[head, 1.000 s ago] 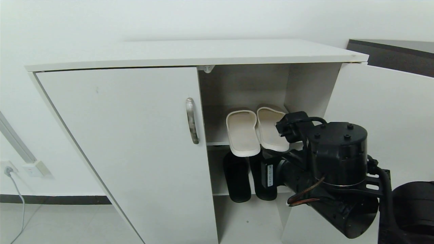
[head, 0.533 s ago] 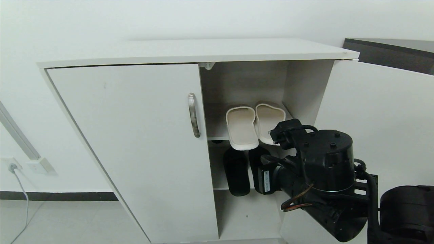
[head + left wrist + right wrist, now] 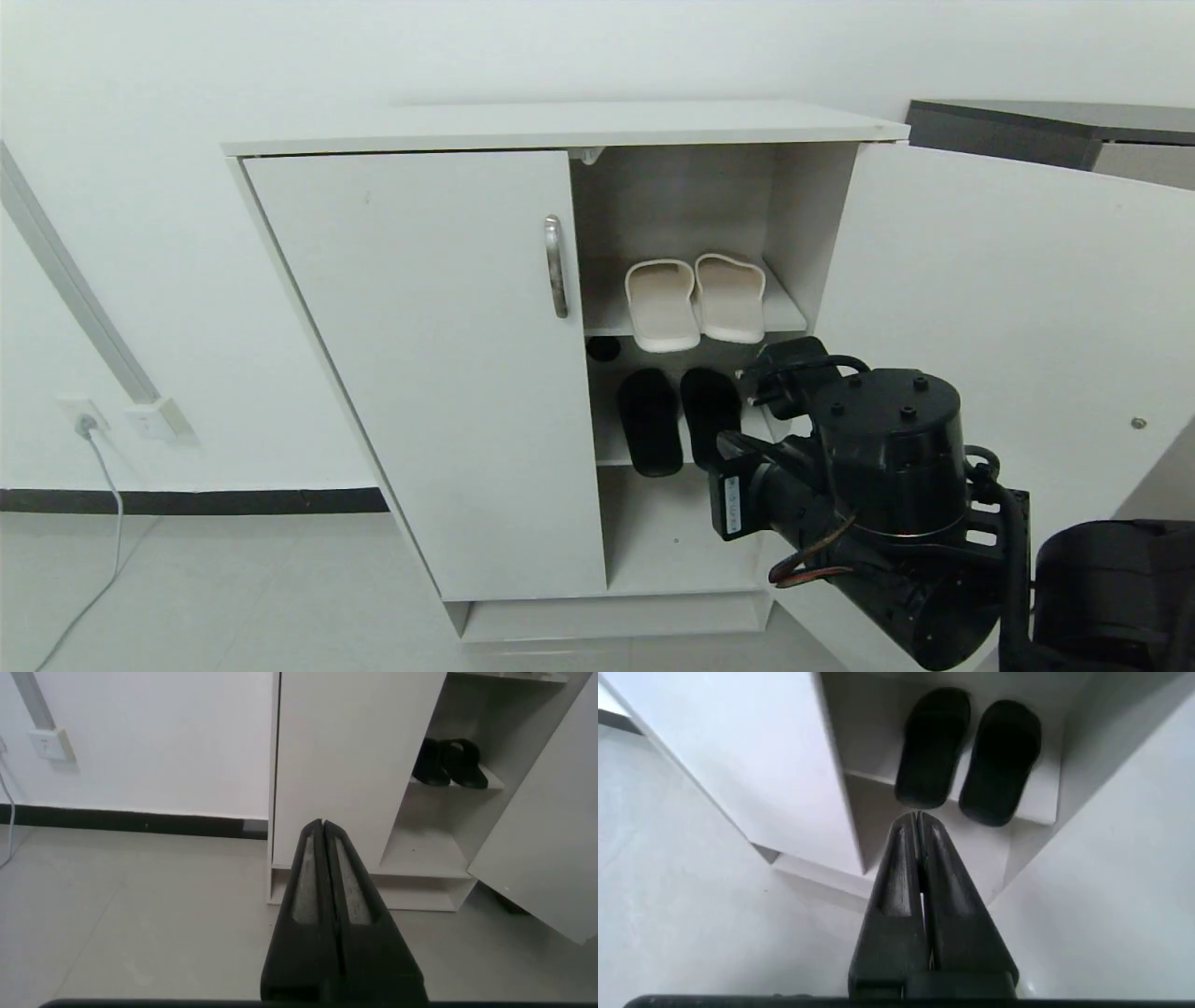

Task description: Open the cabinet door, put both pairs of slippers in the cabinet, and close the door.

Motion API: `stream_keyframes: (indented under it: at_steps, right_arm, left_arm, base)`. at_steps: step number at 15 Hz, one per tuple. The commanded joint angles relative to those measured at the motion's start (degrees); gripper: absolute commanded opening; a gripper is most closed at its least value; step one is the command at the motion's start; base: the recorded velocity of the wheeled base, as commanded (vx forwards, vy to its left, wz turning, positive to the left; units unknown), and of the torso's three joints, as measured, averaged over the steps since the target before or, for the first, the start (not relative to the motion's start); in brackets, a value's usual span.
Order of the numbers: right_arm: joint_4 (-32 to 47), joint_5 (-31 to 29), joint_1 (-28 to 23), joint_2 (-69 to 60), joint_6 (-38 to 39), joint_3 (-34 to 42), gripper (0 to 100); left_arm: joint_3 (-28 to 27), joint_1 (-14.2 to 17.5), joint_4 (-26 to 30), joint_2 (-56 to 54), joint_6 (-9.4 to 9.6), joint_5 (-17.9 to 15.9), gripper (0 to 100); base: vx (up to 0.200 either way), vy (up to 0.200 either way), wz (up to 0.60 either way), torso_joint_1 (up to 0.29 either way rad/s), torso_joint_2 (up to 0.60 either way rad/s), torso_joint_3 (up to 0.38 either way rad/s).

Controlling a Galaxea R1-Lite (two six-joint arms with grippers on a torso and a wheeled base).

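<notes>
Right gripper (image 3: 918, 826), pinched together on nothing, hangs just outside the cabinet (image 3: 560, 126) beside its open right door (image 3: 980, 299), seemingly placed to swing it closed. Left gripper (image 3: 322, 831), likewise clenched and empty, hangs low over the floor, well apart from the cabinet. Both pairs lie heels at the shelves' front edges, toes inward, side by side: two cream slippers (image 3: 663, 303) on the upper shelf, two black slippers (image 3: 651, 420) on the middle shelf. Count: four slippers, two doors, with the left door (image 3: 420, 355) closed.
</notes>
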Motion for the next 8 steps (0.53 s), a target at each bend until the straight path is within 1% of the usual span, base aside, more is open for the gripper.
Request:
stream_keyframes:
  at_steps: [1, 5, 7, 8]
  right_arm:
    - [-0.3, 0.0, 0.0, 0.3, -0.3, 0.5, 0]
    - [-0.8, 0.3, 0.0, 0.3, -0.5, 0.9, 0]
    - [-3.6, 0.3, -0.4, 0.9, -1.0, 2.0, 0]
    - [-5.6, 0.4, -0.8, 1.2, -2.0, 2.7, 0]
  left_arm:
    - [0.0, 0.0, 0.0, 0.0, -0.01, 0.1, 0]
    - [0.0, 0.0, 0.0, 0.0, -0.1, 0.1, 0]
    - [0.0, 0.0, 0.0, 0.0, -0.01, 0.1, 0]
    - [0.0, 0.0, 0.0, 0.0, -0.01, 0.1, 0]
  base:
    - [-0.2, 0.0, 0.0, 0.002, 0.0, 0.002]
    - [-0.2, 0.0, 0.0, 0.002, 0.0, 0.005]
    - [-0.2, 0.0, 0.0, 0.002, 0.0, 0.002]
    - [0.0, 0.0, 0.0, 0.0, 0.0, 0.0]
